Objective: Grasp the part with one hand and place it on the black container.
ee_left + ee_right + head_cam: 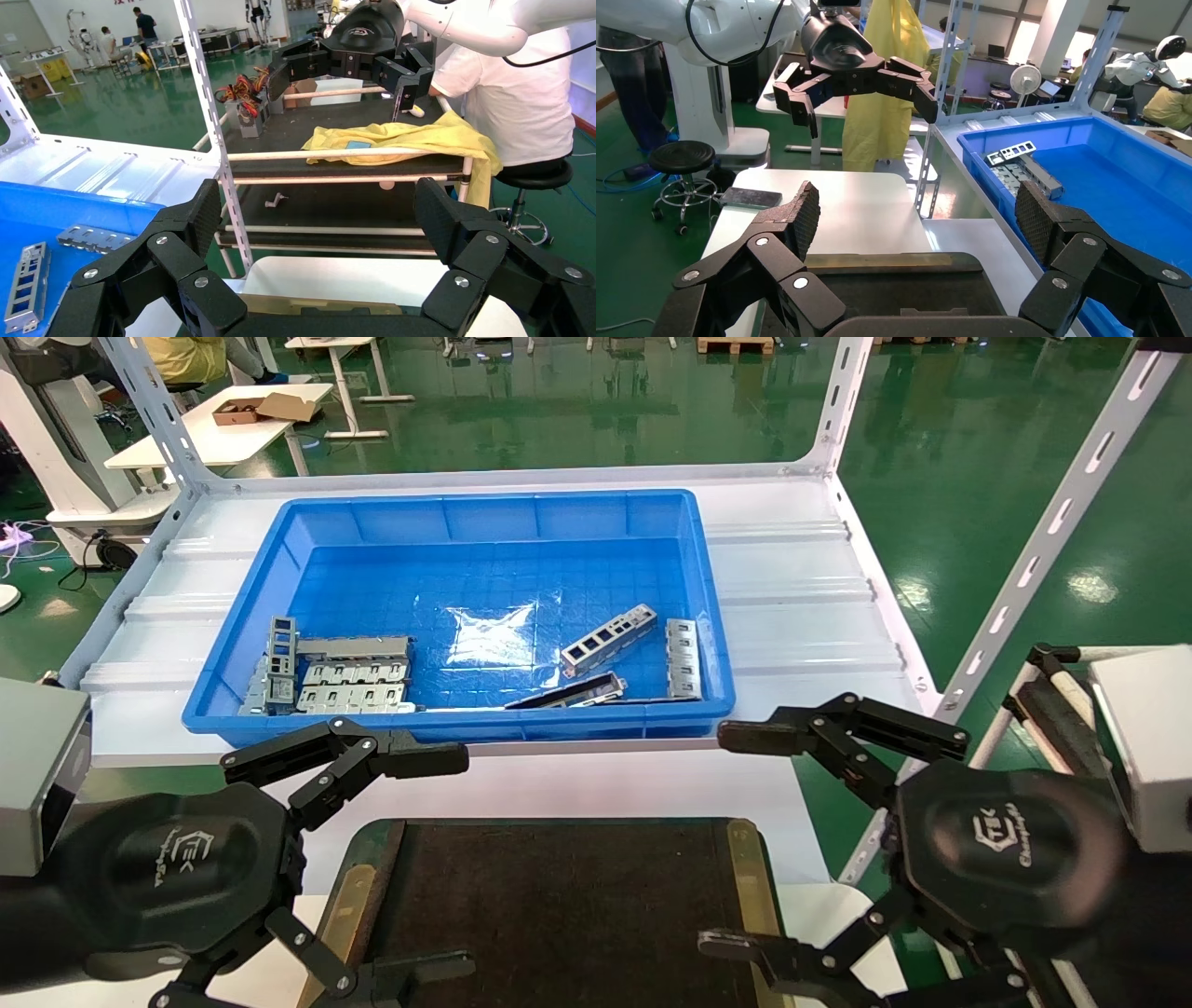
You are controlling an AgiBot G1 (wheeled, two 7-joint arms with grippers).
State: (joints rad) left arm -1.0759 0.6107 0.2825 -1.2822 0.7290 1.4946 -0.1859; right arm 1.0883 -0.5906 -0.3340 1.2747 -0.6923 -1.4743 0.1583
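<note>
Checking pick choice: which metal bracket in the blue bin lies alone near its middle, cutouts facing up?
The light silver bracket lying diagonally right of centre in the blue bin, apart from the left stack; a darker channel lies just below.

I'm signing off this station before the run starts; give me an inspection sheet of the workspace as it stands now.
Surface: white shelf carries the blue bin; white table below.
Job's things: part lies tilted in the bin; black container bare, nearest the robot.
Clutter: other metal brackets grouped in the bin's near left corner.
Grippers: left gripper and right gripper open, empty, flanking the container.
Cables: nothing seen on the work surface.
Surroundings: green floor, side cart with yellow cloth.
</note>
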